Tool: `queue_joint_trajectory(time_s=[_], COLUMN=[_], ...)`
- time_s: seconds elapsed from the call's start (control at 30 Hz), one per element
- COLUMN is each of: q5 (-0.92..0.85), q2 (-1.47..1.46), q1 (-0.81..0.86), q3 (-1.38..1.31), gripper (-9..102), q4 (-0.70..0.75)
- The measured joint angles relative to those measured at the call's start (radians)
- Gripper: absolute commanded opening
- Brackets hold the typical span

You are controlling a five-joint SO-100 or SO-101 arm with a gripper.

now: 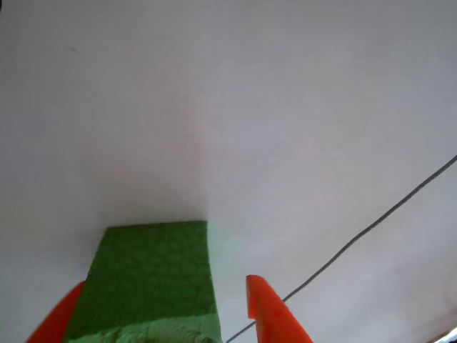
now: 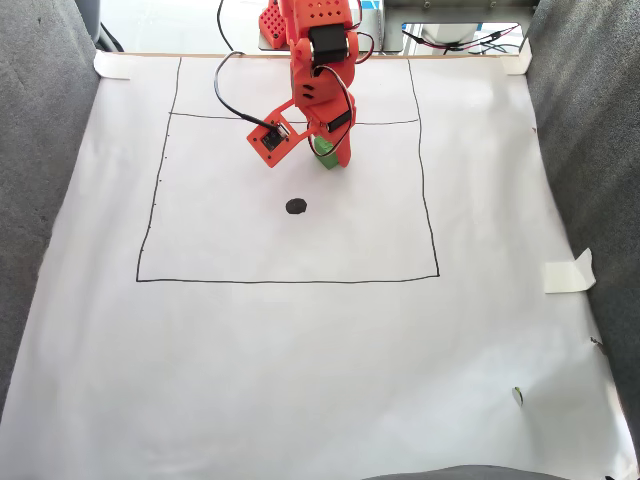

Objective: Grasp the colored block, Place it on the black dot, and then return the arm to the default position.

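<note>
Block: the small bright green foam cube (image 1: 150, 282) sits between the two bright orange pointed plastic gripper fingers (image 1: 275, 314) in the other view, its pebble-embossed top face turned toward the lens.
Where it is: in the fixed view the cube (image 2: 323, 158) peeks out just under the gripper (image 2: 330, 155), near the drawn line at the top of the square, up and right of the small solid black oval dot (image 2: 296, 206) and clearly apart from it.
Handling: foam, so I judge it light and soft, with a grippy skin that gives under pressure; nothing fragile here, though a hard squeeze would dent it.
Where to hold: the two opposite flat side faces, about mid-height, so it stays square for the set-down.
Gripper state: one finger lies against the cube's left side, the other stands a little off its right side with white paper showing between, so the jaws are parted slightly wider than the cube and not yet clamped.
Lifted or resting: resting on the sheet.
Arm pose: the orange arm (image 2: 315, 60) reaches out from its base at the top edge of the white paper sheet (image 2: 300, 380), folded steeply down, wrist pointing at the sheet.
</note>
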Motion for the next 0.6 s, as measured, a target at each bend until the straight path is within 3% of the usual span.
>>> queue_joint_trajectory(time_s=[0.23, 0.4, 0.6], q5=[0.018, 0.028, 0.046], q2=[0.000, 0.000, 0.000], q1=[-0.003, -0.003, -0.003], q3=[0.000, 0.000, 0.000], gripper=[16, 0, 0], q4=[-0.008, -0.012, -0.012])
